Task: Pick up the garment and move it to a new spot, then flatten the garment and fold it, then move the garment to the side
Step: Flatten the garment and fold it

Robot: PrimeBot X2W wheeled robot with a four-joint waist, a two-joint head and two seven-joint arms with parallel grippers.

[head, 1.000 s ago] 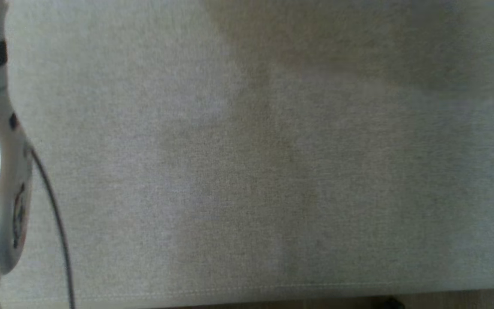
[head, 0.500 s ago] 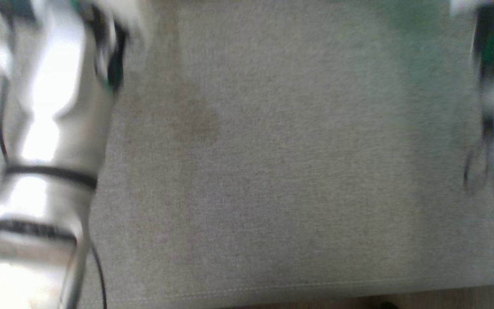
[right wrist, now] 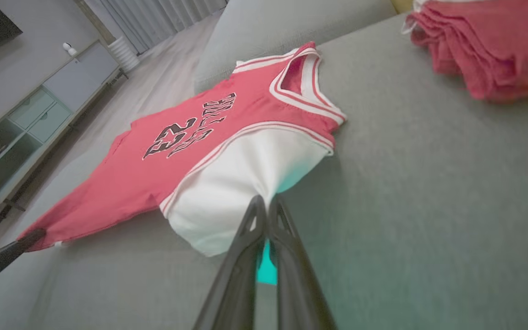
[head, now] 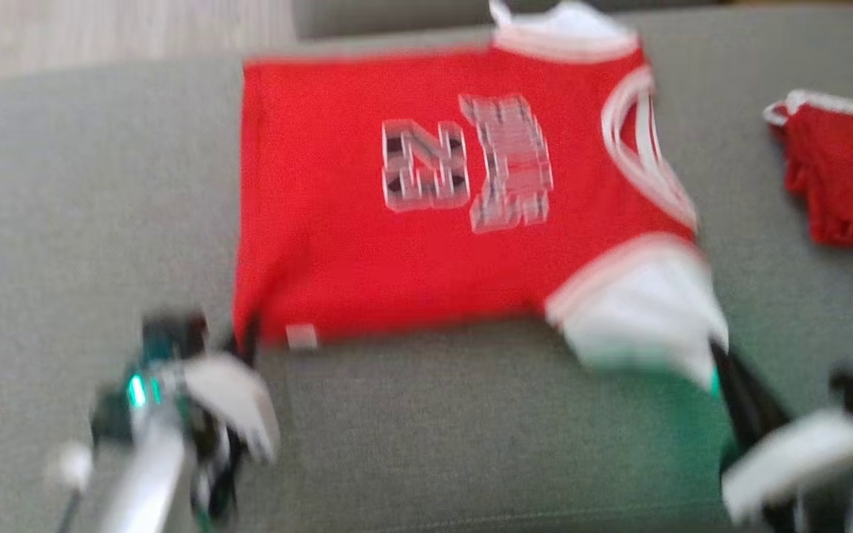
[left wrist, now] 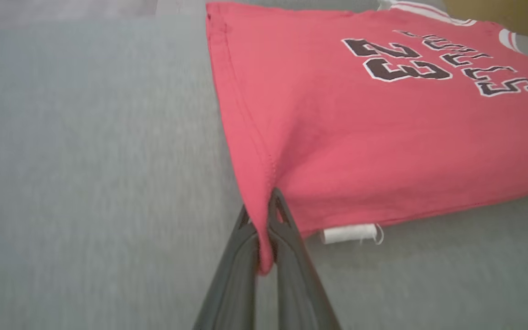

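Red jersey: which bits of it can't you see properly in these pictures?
Head view: motion blur smears the red jersey and its print.
Left wrist view: the left gripper's fingers hide its pinched hem corner; the right edge cuts part off; the white tag is too small to read.
Right wrist view: the right gripper's fingers hide the white sleeve's tip; the top and right edges cut off the other red pile.

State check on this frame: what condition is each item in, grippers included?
jersey: spread out on the sofa, print up, pinched at two points.
left gripper: jaws shut on the jersey's hem corner.
right gripper: jaws shut on the jersey's white sleeve.
other red garment: folded pile, lying apart from the jersey, untouched.
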